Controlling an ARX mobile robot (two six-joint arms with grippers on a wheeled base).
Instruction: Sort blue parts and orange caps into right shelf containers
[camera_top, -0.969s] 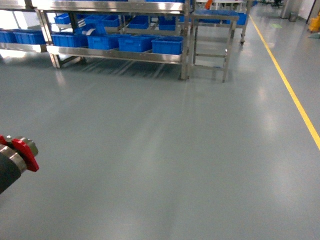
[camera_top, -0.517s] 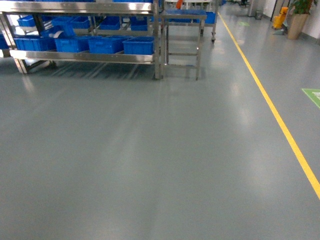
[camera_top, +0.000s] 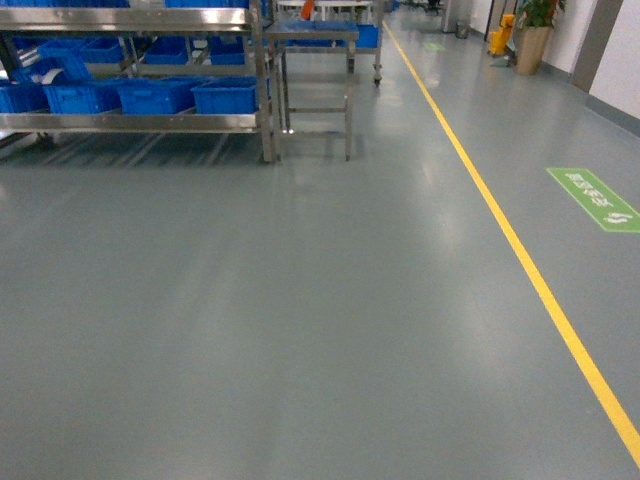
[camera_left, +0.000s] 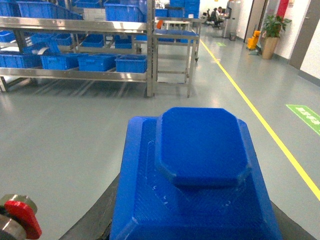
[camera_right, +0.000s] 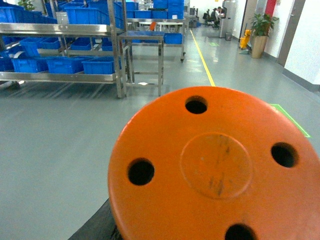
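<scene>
Blue part (camera_left: 200, 175) filling left view, orange cap (camera_right: 215, 170) right

- The grey floor (camera_top: 300, 320) ahead lies open from the near edge up to the shelving.
- A steel shelf rack (camera_top: 130, 122) loaded with blue bins (camera_top: 150, 95) blocks the far left.
- Just beside it, a steel step stand (camera_top: 312, 70) narrows that side.
- Right of the yellow line (camera_top: 520, 260), a planter (camera_top: 533, 35) stands by the wall, well apart.

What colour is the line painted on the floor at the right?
Yellow. The line shows best in the head view, running along the grey floor.
</scene>
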